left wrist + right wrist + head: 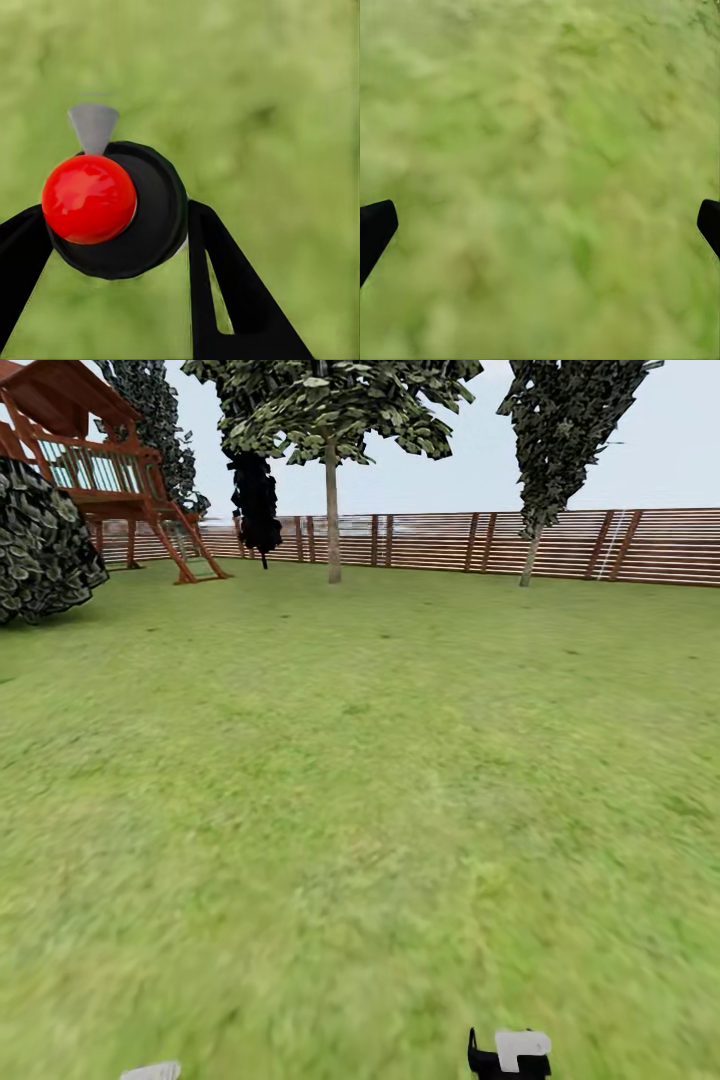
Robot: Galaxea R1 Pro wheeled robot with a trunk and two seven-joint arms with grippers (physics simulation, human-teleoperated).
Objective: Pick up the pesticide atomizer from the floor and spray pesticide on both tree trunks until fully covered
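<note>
The pesticide atomizer [88, 199] has a glossy red ball on a round black body, with a grey cone nozzle [93, 124] on its far side. My left gripper [116, 211] is shut on it, one black finger [225, 285] on each side of the black body, above blurry green grass. My right gripper [544, 217] is open over the floor [540, 150], and nothing lies between its two black fingertips [375, 225]. The thick-trunked trees are out of view.
Wide green lawn [360, 790] stretches ahead to a brown slat fence [560, 545]. Two thin-trunked trees [333, 510] [530, 550] stand by the fence, beside a dark hanging foliage clump [256, 500]. A red wooden playset [110, 470] and a leafy bush [40, 545] stand at the far left.
</note>
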